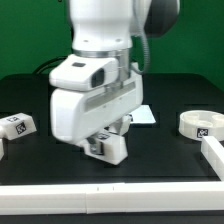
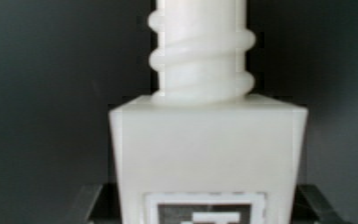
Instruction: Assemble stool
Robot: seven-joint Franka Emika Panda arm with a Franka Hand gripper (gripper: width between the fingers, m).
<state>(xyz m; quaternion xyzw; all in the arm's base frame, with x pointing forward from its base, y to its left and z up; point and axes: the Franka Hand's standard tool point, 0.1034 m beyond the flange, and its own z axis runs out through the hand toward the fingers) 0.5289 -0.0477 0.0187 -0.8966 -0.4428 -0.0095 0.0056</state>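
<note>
1 leg point(image 1: 108, 148) sits clamped in the gripper point(image 1: 106, 136) at lower centre; the seat point(image 1: 200, 124), far right, looks legless: assembly barely begun.

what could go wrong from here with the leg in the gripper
1. The gripper seems to clamp the leg at its tagged end, with the threaded end sticking out. A knock on that end might tilt the leg or make it slip.
2. The seat lies off at the exterior view's right, close to the white rail. Carried low, the leg could catch the seat's rim or the rail.
3. In the exterior view the arm hides much of the leg, so alignment is hard to judge.
</note>
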